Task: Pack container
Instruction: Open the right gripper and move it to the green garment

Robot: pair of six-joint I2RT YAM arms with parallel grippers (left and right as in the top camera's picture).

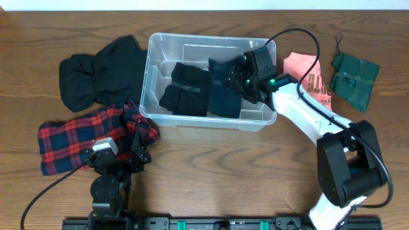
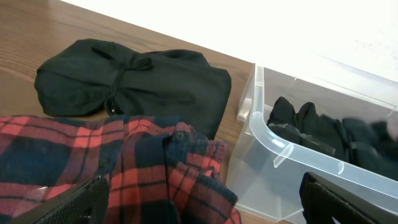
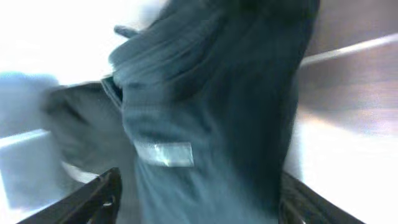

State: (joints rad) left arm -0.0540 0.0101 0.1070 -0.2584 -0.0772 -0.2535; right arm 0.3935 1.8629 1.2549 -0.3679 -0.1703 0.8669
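Note:
The clear plastic container [image 1: 153,76] stands at the table's middle back; it also shows in the left wrist view [image 2: 280,168]. It holds a folded black garment [image 1: 185,89] and a dark navy garment [image 1: 223,99]. My right gripper [image 1: 238,78] reaches into the container's right end, jaws spread wide, with the navy garment [image 3: 211,124] right between and under the fingers [image 3: 199,199]; that view is blurred. My left gripper [image 1: 135,155] is open and empty, well over a red and navy plaid shirt [image 1: 83,137] left of the container. The shirt fills the lower left of the left wrist view [image 2: 143,168].
A black garment [image 1: 96,73] lies bunched left of the container, behind the plaid shirt. A coral shirt [image 1: 310,76] and a dark green garment [image 1: 353,80] lie on the table right of the container. The right arm's cable loops over the container's right end.

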